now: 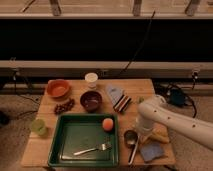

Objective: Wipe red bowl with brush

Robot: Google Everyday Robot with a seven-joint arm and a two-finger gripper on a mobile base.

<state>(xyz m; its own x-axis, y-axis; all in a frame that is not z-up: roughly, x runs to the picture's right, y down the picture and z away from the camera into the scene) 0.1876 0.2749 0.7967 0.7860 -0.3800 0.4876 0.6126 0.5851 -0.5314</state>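
One green tray (56,145) holds one fork (93,148) and one orange fruit (107,124). Behind the tray are two bowls, one red bowl (58,89) and one maroon bowl (91,100), plus one white cup (91,80). One green cup (38,126) sits left of the tray. Right of the tray are one metal cup (130,138), one brush (133,152), one blue cloth (152,151) and one gripper (142,133).
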